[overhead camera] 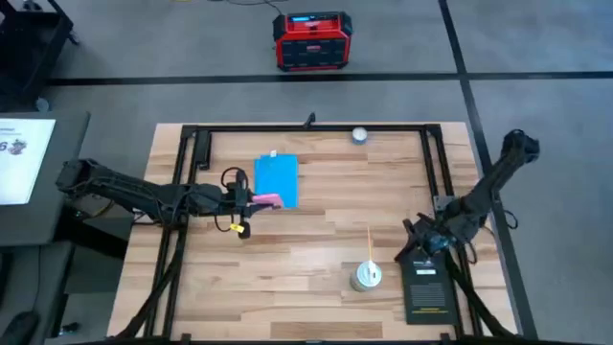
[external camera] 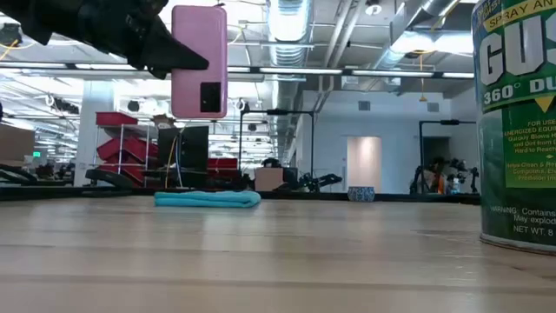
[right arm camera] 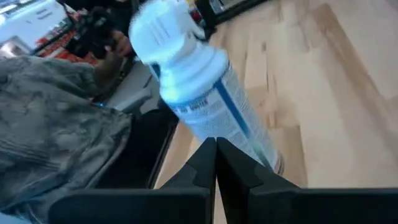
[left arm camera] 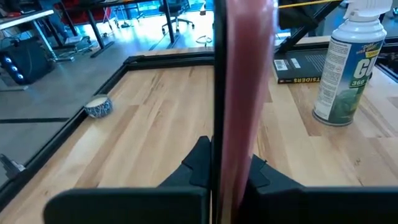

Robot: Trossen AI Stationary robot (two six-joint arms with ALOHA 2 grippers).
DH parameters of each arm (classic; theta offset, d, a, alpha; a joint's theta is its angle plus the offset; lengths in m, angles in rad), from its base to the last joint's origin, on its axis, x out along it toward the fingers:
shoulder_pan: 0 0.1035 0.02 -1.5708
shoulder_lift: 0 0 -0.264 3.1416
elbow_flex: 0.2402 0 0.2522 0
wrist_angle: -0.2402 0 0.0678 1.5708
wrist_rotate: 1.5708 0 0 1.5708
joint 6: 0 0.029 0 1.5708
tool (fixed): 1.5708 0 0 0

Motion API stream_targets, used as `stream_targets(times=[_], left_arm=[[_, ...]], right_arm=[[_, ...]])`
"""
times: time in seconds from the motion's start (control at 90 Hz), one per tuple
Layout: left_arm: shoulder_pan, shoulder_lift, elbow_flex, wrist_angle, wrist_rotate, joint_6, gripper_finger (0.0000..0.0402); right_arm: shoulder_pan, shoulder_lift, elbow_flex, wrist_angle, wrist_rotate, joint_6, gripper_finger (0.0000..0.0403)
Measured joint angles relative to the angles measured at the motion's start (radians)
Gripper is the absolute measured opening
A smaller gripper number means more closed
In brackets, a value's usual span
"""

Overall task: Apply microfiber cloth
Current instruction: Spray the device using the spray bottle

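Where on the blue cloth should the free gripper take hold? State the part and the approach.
Probably pinch the microfiber cloth at its right edge from above, with the right gripper. It lies flat, so only an edge gives purchase; the left gripper holds the phone at its near edge.

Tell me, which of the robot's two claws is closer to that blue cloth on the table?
The left. The left gripper, shut on the pink phone, hangs right beside the microfiber cloth. The right gripper is far across the table, near the spray can and black booklet.
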Motion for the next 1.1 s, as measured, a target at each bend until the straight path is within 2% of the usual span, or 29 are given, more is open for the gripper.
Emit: stream_targets(times=[0.278, 0.478, 0.667, 0.8, 1.1], left_arm=[[0.0, 0.0, 0.0, 0.006, 0.0, -0.001, 0.0001], [0.0, 0.0, 0.0, 0.013, 0.0, 0.006, 0.0001], [0.001, 0.0, 0.0, 0.013, 0.0, 0.014, 0.0001], [0.013, 0.0, 0.0, 0.013, 0.027, 0.01, 0.0001], [0.025, 0.0, 0.0, 0.019, 0.039, 0.013, 0.0001]], right_arm=[[0.016, 0.3, 0.0, 0.326, 0.035, 0.018, 0.0], [-0.003, 0.445, 0.0, 0.494, 0.033, 0.021, 0.0], [-0.009, 0.52, 0.034, 0.548, 0.026, 0.01, 0.0], [-0.043, 0.556, 0.059, 0.549, -0.016, 0.002, 0.0], [-0.13, 0.576, 0.064, 0.581, -0.075, -0.044, 0.0]])
